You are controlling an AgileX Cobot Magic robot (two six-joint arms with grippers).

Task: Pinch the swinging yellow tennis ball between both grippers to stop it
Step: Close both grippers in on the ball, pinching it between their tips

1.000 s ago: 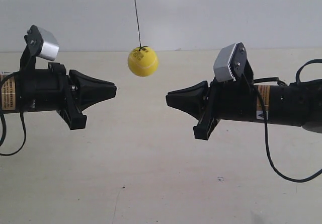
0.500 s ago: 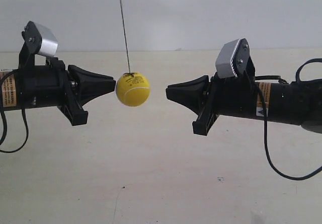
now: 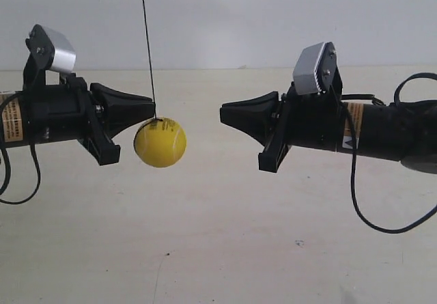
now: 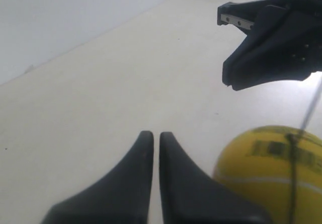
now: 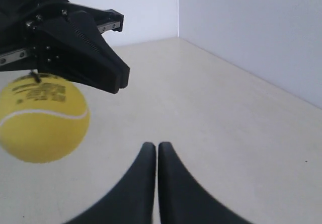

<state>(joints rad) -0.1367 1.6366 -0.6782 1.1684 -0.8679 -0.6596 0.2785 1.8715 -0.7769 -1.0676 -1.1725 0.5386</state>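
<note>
The yellow tennis ball (image 3: 160,143) hangs on its thin dark string (image 3: 147,44), just below and in front of the tip of my left gripper (image 3: 151,104). I cannot tell whether they touch. That gripper is shut with nothing in it, and in its wrist view the ball (image 4: 271,173) sits beside the closed jaws of the left gripper (image 4: 152,134). My right gripper (image 3: 224,113) is also shut and empty, pointing at the left one across a gap, well apart from the ball. In the right wrist view the ball (image 5: 43,118) hangs under the left gripper (image 5: 75,43), off to one side of the right gripper (image 5: 153,144).
A pale tabletop (image 3: 218,249) lies under both arms and a white wall (image 3: 225,17) stands behind. Black cables (image 3: 362,208) loop down from the arm at the exterior view's right, and a wall corner (image 5: 177,12) shows in the right wrist view.
The ball has swung left and lower, from the gap between the grippers to under the left gripper's tip. Both grippers have risen slightly, and the right one has edged towards the left.
</note>
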